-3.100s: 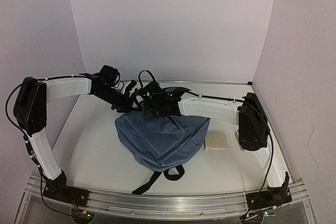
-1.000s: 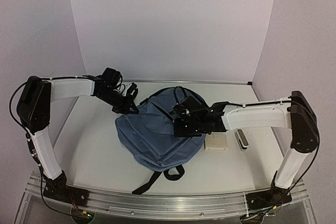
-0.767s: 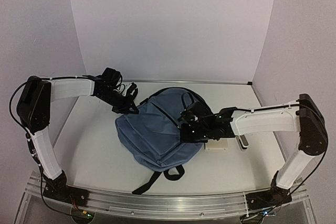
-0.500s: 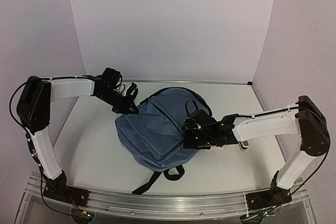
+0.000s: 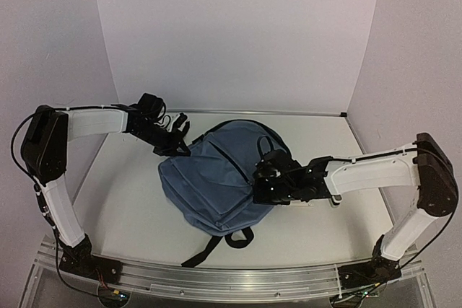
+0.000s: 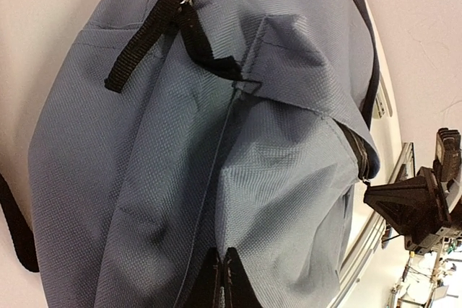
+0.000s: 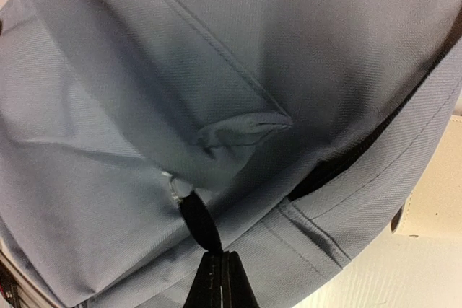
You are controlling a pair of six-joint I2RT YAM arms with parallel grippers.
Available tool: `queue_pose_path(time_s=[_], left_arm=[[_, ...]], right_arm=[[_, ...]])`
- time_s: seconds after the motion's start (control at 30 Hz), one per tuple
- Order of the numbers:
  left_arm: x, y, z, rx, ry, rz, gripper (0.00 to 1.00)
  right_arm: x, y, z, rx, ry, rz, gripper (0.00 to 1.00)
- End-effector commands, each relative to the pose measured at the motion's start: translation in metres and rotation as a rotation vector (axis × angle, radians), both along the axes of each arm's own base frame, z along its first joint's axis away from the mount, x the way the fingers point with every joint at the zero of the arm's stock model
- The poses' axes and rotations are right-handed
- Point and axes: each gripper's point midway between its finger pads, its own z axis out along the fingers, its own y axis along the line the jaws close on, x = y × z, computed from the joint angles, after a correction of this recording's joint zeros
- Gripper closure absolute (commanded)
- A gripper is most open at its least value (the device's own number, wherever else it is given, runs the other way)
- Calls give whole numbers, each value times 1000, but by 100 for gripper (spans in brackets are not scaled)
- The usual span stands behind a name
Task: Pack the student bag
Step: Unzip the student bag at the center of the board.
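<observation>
slate-blue student bag [image 5: 213, 178], contents hidden; right hand [image 7: 220, 256] pinches zipper pull [image 7: 199, 223]

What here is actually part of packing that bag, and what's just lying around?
Part of the job:
- soft slate-blue fabric backpack
- its black zipper pull tab, pinched by the right gripper
- left gripper, shut, close to the backpack

Just lying about:
- flat cream-coloured square item beside the backpack, untouched

Student bag [image 5: 209, 185] of matt woven slate-blue cloth, black webbing zip tab [image 7: 198, 225], possibly metal slider [image 7: 172, 188], blurred
</observation>
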Motion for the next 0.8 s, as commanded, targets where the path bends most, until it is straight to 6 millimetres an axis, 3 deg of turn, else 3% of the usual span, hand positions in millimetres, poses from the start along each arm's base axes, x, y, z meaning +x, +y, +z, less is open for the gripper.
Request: queue_pose_path(time_s=[0.0,0.07,0.17,0.3,0.37,0.43,0.6,0.77], left_arm=[[-3,0,47,-99,-129,-52,100],[-6,-1,55,-115,-144,-75,99],[-8,-2,55,-118,-131,-86,90],[-7,-4,56,-131,-119,-80,66],[-5,-1,58,-118,-127,-60,56],[3,8,58,-82,-149,7,53],[15,27,74,-114,-183,107,47],[17,34,76,-102,-189,122,44]], right_arm=[[-8,26,68,69,-87,136,86],[-8,39,91,93,-120,187,72],[-6,54,113,96,-146,247,57],[6,73,121,56,-167,282,52],[13,83,119,30,-169,296,50],[19,90,113,4,-165,309,49],[44,97,90,-52,-152,304,51],[71,95,75,-81,-148,273,52]])
